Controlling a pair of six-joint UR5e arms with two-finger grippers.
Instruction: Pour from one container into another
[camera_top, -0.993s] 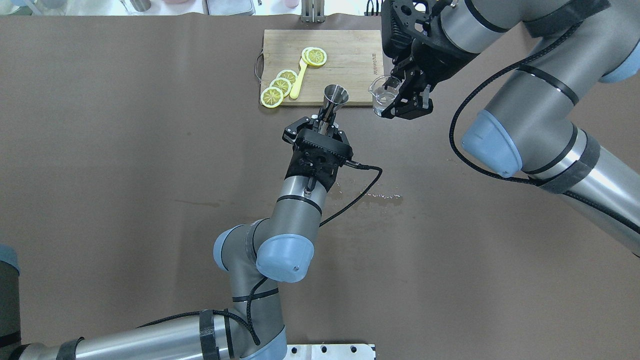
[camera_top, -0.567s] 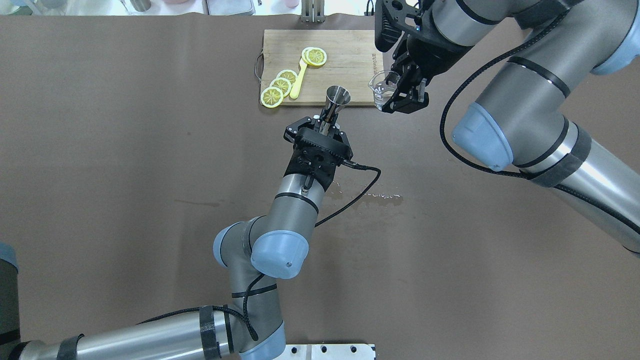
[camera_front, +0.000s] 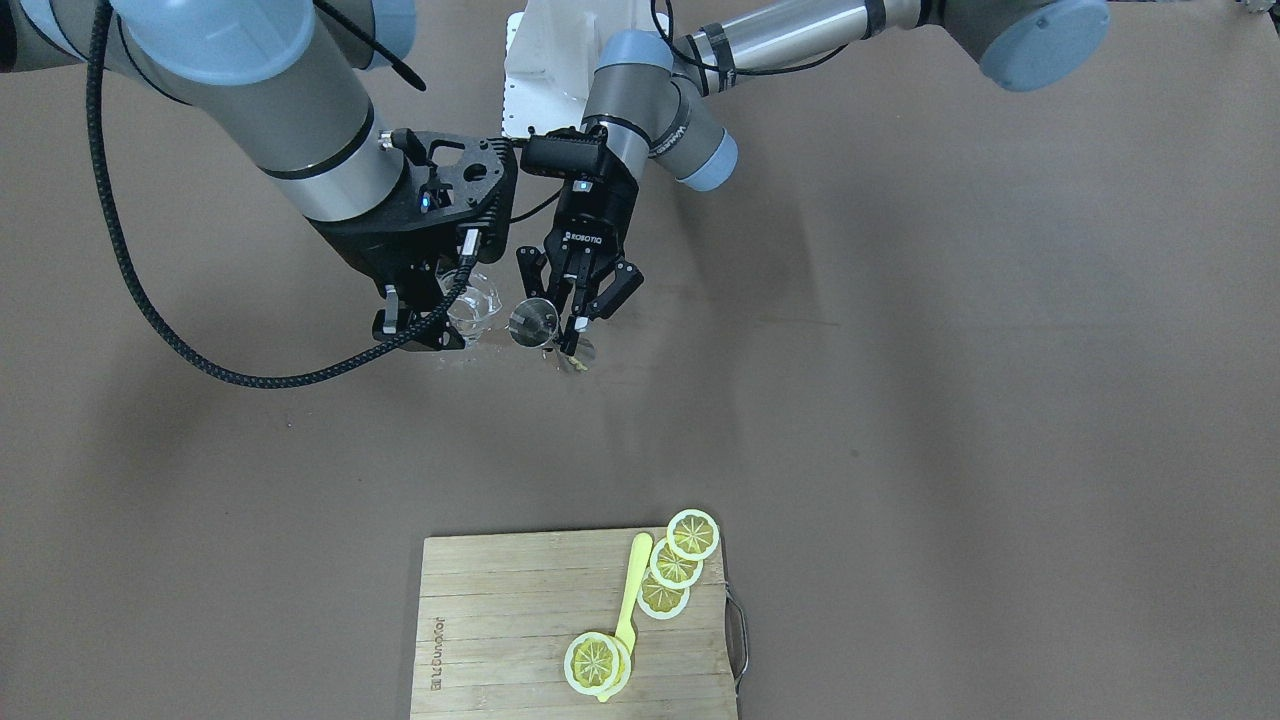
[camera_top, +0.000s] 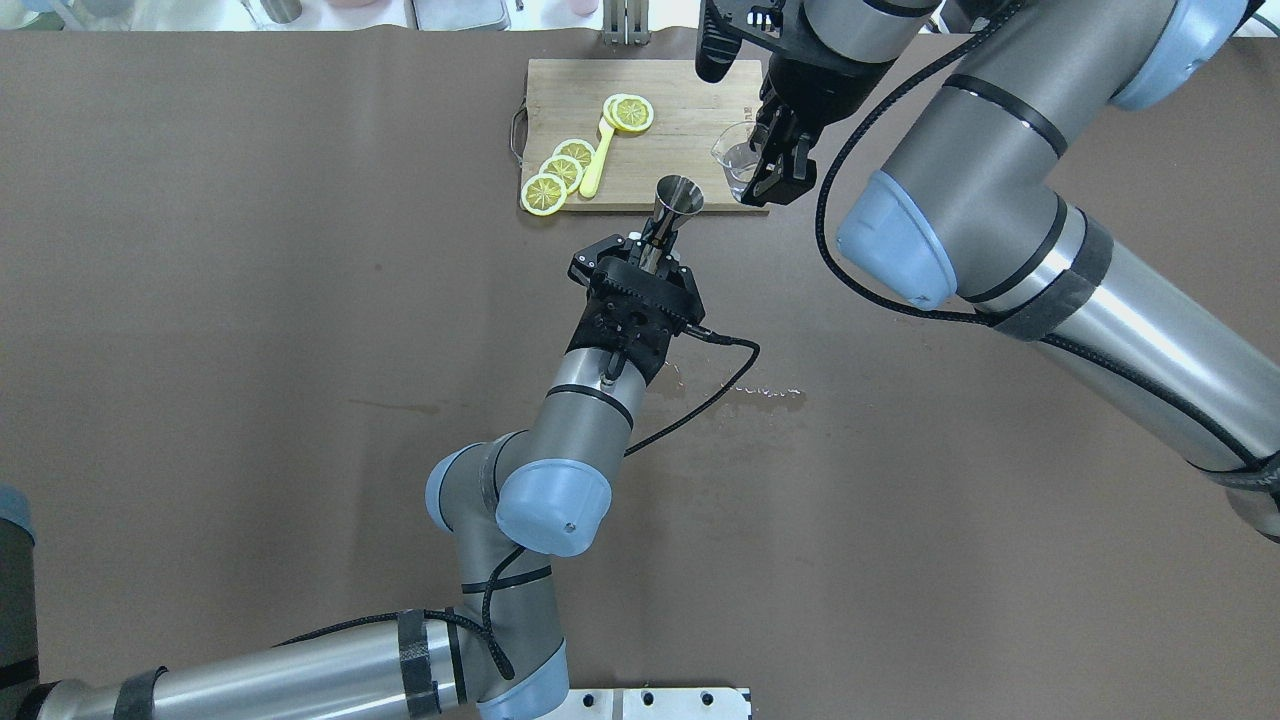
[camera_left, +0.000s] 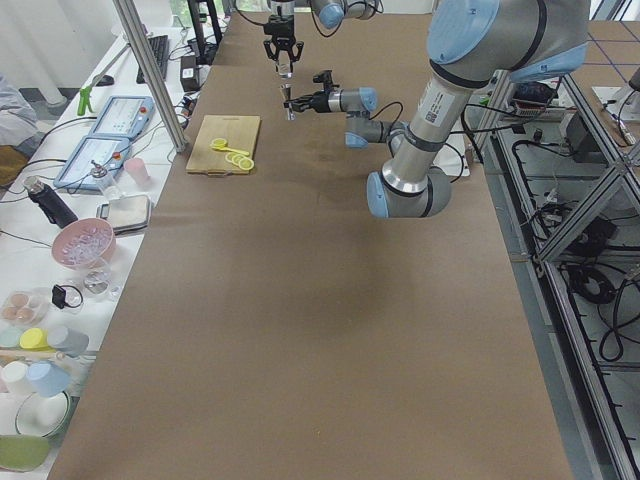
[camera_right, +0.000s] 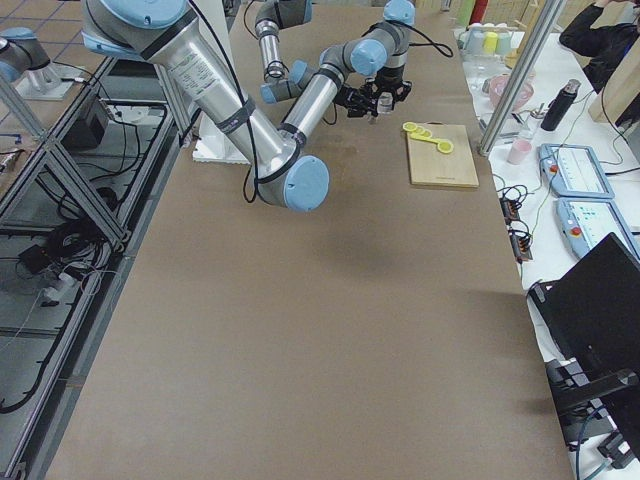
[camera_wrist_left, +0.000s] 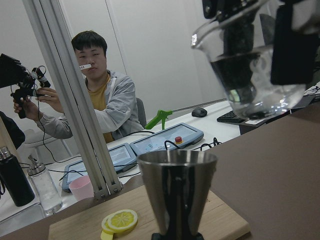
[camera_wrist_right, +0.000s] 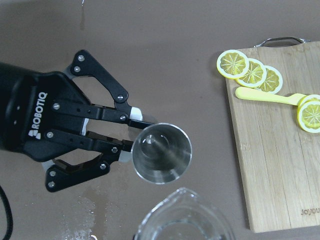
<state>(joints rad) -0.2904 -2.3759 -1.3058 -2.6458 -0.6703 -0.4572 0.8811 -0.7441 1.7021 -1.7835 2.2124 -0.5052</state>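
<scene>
A steel jigger (camera_top: 678, 195) stands upright in the air, and my left gripper (camera_top: 650, 250) is shut on its narrow waist. From the right wrist view I look down into the jigger (camera_wrist_right: 162, 153), whose cup seems empty. My right gripper (camera_top: 775, 165) is shut on a clear glass beaker (camera_top: 737, 160) that holds some clear liquid. The beaker (camera_wrist_left: 250, 70) hangs higher than the jigger (camera_wrist_left: 177, 190) and just to its right, with its spout toward the jigger. In the front-facing view the beaker (camera_front: 472, 300) and the jigger (camera_front: 532, 322) are almost side by side.
A wooden cutting board (camera_top: 690, 100) lies at the table's far side, carrying lemon slices (camera_top: 545, 193) and a yellow spoon (camera_top: 597, 160). Spilled droplets (camera_top: 765, 391) glisten on the brown table cover to the right of my left wrist. Operators and equipment stand beyond the far edge.
My right gripper has carried the beaker left and toward the far side, closing the gap to the jigger. My left gripper and the jigger have barely shifted.
</scene>
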